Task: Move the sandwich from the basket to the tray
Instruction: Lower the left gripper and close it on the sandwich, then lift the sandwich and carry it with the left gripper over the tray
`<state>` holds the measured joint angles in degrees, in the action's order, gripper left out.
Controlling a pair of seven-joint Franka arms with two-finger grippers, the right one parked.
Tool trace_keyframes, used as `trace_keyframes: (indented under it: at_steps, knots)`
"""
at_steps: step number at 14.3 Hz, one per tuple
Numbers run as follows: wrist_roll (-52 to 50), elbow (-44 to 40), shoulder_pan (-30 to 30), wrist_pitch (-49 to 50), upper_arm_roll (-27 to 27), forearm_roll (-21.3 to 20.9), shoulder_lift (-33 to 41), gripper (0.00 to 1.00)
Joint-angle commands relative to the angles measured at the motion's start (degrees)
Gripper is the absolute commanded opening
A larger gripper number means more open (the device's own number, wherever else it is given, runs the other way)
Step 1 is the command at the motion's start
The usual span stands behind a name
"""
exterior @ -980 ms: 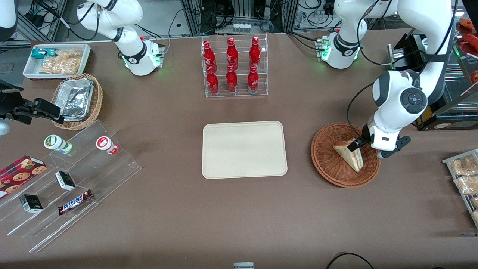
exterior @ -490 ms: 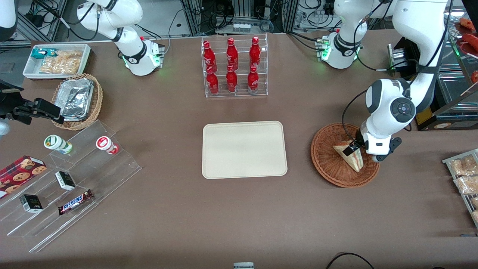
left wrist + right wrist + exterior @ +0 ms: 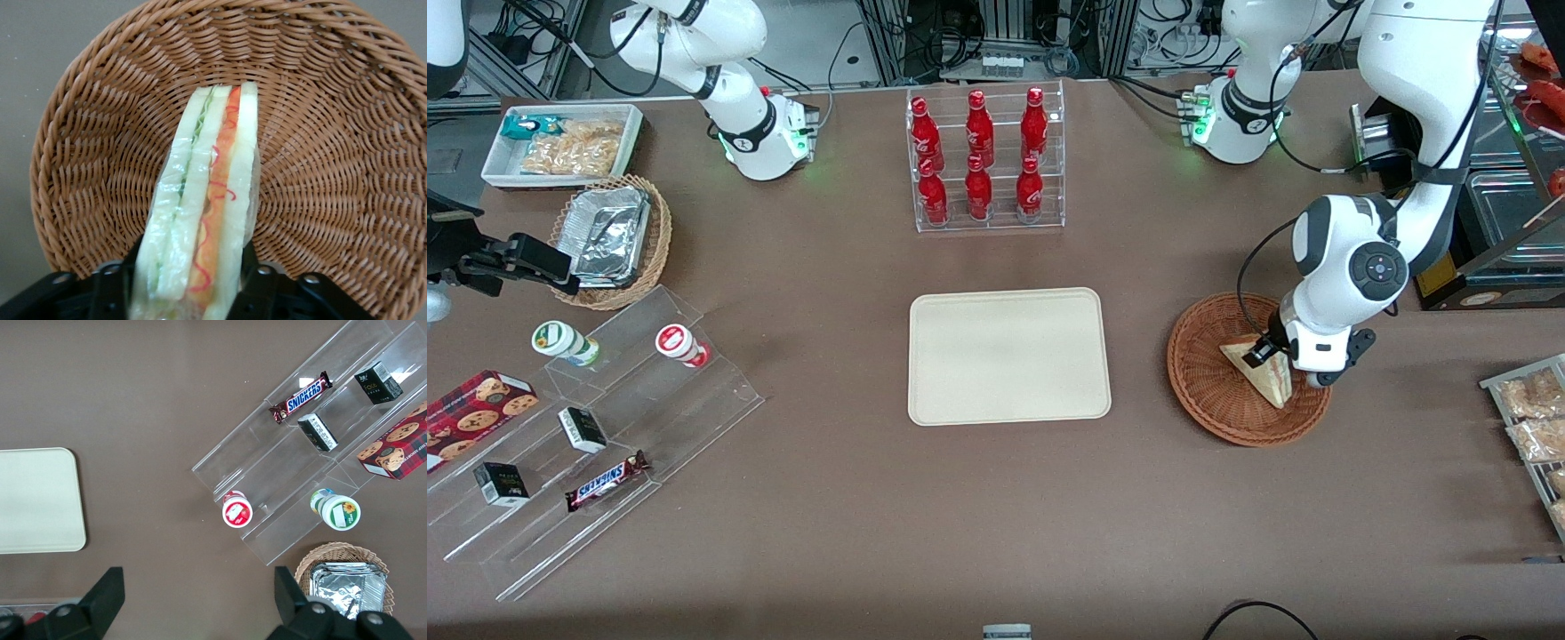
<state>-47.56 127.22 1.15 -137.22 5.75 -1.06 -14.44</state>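
Left arm's pincer (image 3: 1267,354) is down inside the basket (image 3: 1209,391), w/ its two black fingers (image 3: 257,287) pressed on either flat face of the sandwich (image 3: 1263,373), so it's closed on the sandwich, wide grip. Sandwich is a wrapped wedge standing on edge, cut side w/ green and orange-red layers facing the wrist cam (image 3: 200,220); its lower part looks to be touching the weave of the basket (image 3: 333,167), can't tell if it's lifted at all. In the front view the sandwich sits at about the basket's centre. The tray (image 3: 1009,356) lies flat at mid-tabletop, at 9 o'clock from the basket and apart from it, nothing on it. At 12 o'clock from the tray, farther from the front cam, a clear rack of red bottles (image 3: 980,160). Toward the parked arm's end: a foil-lined basket (image 3: 609,240), a white bin of snacks (image 3: 560,147), clear stepped shelves (image 3: 596,444) w/ a Snickers bar (image 3: 605,480), small boxes and two cups.
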Motion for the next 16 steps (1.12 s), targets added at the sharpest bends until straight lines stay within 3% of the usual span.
trace_keyframes:
  at_steps: [1,5,11,16]
  knots:
    - [-0.7,-8.0,2.3,10.8,0.4,0.1,-0.6,0.06]
    - [2.5,-20.0,8.1,24.2,0.4,-0.4,-4.1,0.05]
    - [3.2,-29.6,21.4,23.1,0.4,-3.2,-12.1,0.08]
    - [-4.3,-37.5,31.4,23.1,0.4,-2.6,-19.5,0.0]
